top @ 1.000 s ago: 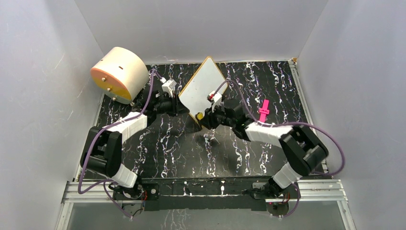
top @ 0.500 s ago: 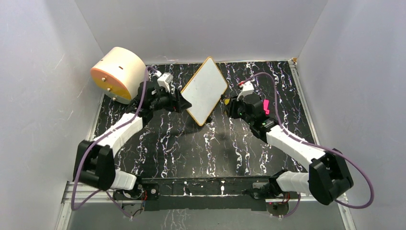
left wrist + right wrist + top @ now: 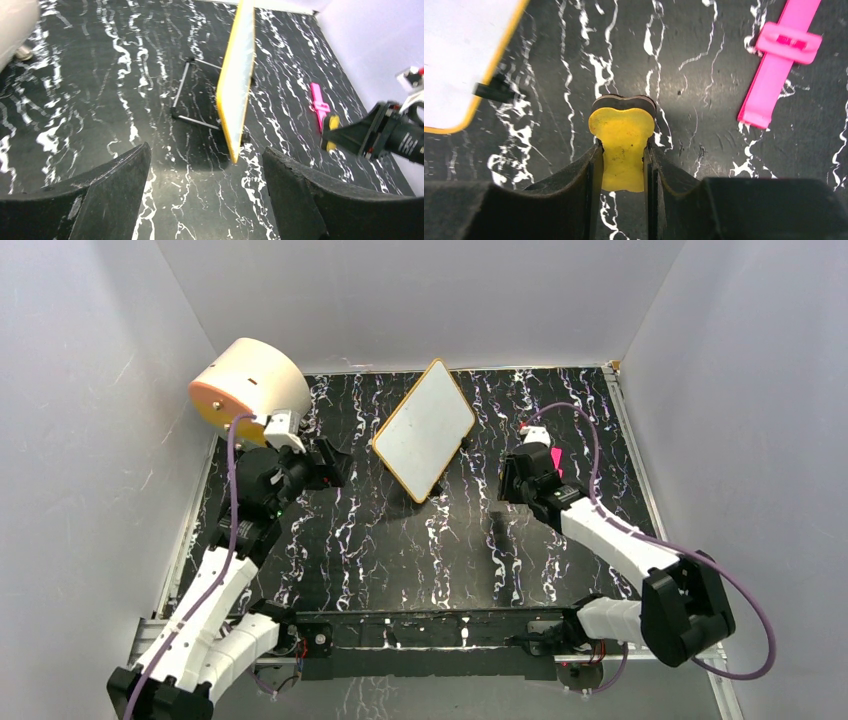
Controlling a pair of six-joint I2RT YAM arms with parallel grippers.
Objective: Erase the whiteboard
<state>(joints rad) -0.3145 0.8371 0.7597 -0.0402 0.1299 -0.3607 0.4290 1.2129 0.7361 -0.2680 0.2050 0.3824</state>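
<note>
Plainly, grey walls (image 3: 90, 360) enclose marbled tabletop (image 3: 400, 550) and whiteboard (image 3: 425, 425).

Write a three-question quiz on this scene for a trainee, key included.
1. True or false: the left gripper is shut on the small white rectangular whiteboard with the orange frame.
2. What does the right gripper hold? A) a black marker pen B) a flat yellow pad C) nothing
3. Fill in: in the top view, the whiteboard's face shows ___ writing.
Key: 1 false, it is open and holds nothing. 2 B. 3 no.
</note>
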